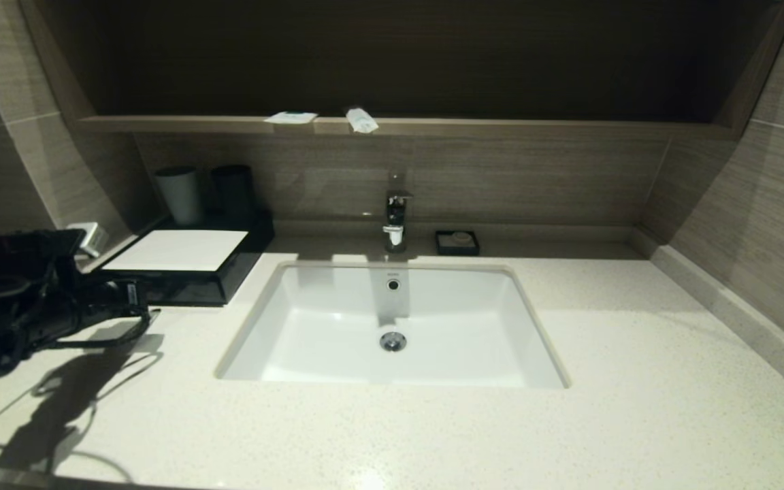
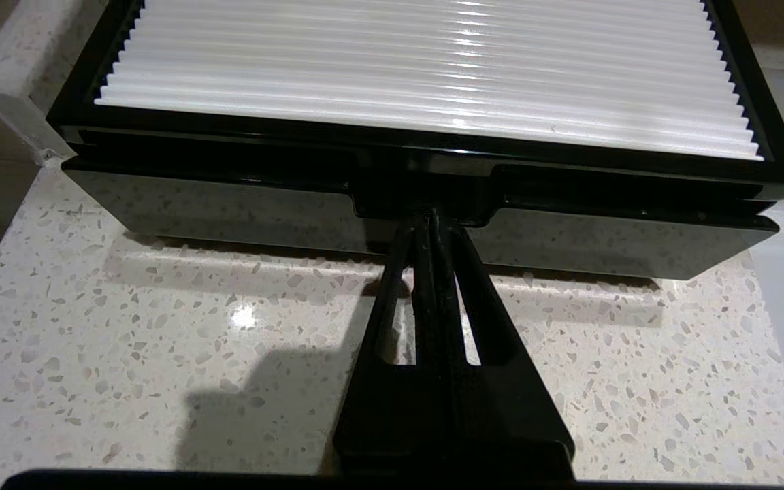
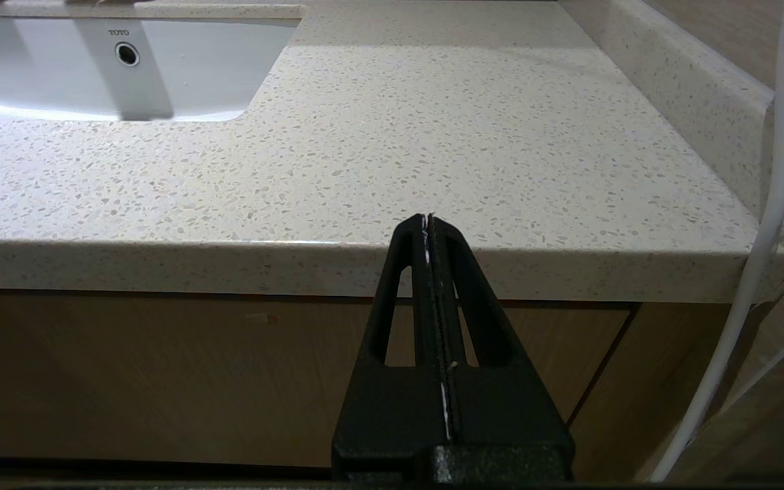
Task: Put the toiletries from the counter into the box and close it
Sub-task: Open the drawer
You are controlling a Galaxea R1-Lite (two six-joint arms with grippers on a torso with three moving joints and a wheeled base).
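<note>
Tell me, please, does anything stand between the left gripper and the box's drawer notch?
Nothing visible does. The left gripper, fingers shut, has its tips right at the notch in the front of the box, with only bare speckled vanity top beneath. The right gripper is parked off the vanity's edge.

You are looking at a glossy black box [image 1: 191, 286] showing a ribbed white top, speckled cream stone [image 1: 637, 381] surrounding a white sink [image 1: 392, 333], and, at twelve o'clock, white packets [image 1: 290, 118] lying on a brown wood-grain shelf [image 1: 501, 127].

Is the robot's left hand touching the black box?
Touching. The left wrist view shows the left gripper, fingers shut, with its tip pressed into the notch on the box front.
</note>
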